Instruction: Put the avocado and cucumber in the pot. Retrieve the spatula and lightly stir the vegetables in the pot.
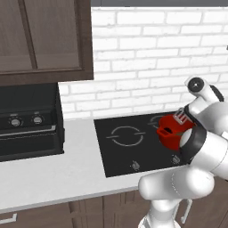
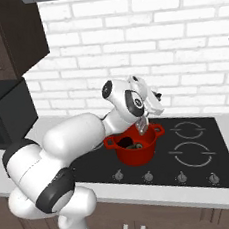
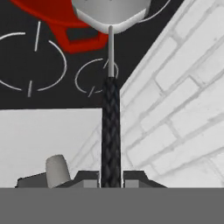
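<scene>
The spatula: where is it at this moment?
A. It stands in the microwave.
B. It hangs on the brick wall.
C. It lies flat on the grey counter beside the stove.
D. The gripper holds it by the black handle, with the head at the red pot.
D: in the hand view the black handle of the spatula runs up from the shut gripper, and its silver head reaches the pot.

A white brick wall (image 1: 147, 49) rises behind my counter (image 1: 53, 173), which is pale grey. A black cooktop (image 2: 202, 162) is set into it, with knobs (image 2: 181, 178) along its front edge. Dark wood cabinets (image 1: 40, 40) hang at the left, above a black microwave (image 1: 26, 122).
</scene>
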Available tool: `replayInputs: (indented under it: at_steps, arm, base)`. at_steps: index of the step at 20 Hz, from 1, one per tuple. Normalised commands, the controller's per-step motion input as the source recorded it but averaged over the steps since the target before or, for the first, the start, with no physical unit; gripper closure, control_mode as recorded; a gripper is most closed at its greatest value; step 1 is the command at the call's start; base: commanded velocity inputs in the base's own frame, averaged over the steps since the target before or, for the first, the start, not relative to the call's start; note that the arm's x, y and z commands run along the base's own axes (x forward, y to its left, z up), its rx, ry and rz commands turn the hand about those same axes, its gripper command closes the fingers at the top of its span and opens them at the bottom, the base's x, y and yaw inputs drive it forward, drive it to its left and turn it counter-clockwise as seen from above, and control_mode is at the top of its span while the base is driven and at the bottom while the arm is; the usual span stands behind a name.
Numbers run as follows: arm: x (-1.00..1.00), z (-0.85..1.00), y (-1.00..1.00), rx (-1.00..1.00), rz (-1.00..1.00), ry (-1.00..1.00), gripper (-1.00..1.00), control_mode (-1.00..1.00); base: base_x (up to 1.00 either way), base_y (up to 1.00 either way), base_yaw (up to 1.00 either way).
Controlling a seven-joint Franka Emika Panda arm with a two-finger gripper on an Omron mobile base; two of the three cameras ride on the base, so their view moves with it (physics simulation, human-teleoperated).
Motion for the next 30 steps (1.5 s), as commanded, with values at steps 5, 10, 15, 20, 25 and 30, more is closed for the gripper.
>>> replayInputs:
  at_steps: [5, 10, 15, 20, 25, 30]
  arm:
    - [0.06, -0.06, 0.00, -0.26, 0.24, 0.16, 1.00, -1.00]
    - [0.00, 0.00, 0.05, -0.02, 0.05, 0.03, 1.00, -1.00]
    - [0.02, 0.00, 0.40, -0.04, 0.12, 0.10, 1.00, -1.00]
    - [0.00, 0.00, 0.42, -0.17, 0.21, 0.16, 1.00, -1.00]
    - [0.03, 0.00, 0.28, -0.13, 0.09, 0.15, 1.00, -1.00]
    - [0.00, 0.00, 0.04, -0.01, 0.00, 0.00, 1.00, -1.00]
  base:
    - [0.00, 0.00, 0.00]
    - [0.00, 0.00, 0.00]
    - [0.00, 0.00, 0.00]
    - [0.00, 0.00, 0.00]
    - [0.00, 0.00, 0.00]
    - [0.00, 0.00, 0.00]
